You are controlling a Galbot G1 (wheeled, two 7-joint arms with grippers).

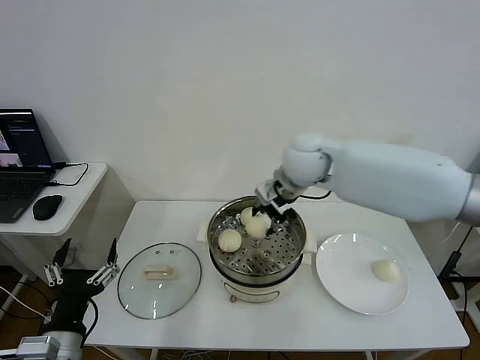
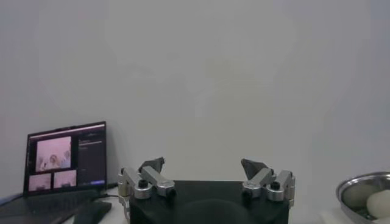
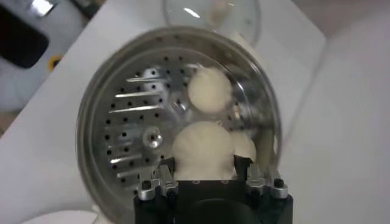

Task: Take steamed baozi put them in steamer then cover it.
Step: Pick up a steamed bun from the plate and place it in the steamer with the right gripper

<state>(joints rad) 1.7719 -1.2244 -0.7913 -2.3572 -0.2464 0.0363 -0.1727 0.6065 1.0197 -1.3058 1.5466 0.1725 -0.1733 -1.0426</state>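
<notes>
Your right claw (image 1: 264,217) grips a round cream-white bun (image 3: 203,149) over the shiny perforated steel steamer (image 1: 289,255); your left claw (image 1: 81,271) waits spread beside the white surface (image 1: 187,322).

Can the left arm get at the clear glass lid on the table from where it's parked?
Probably yes. The left gripper is parked open off the white table's left edge, and the round clear glass lid with its cream-white handle lies flat just beside it, with nothing between. The right gripper is busy over the stainless steamer basket.
</notes>
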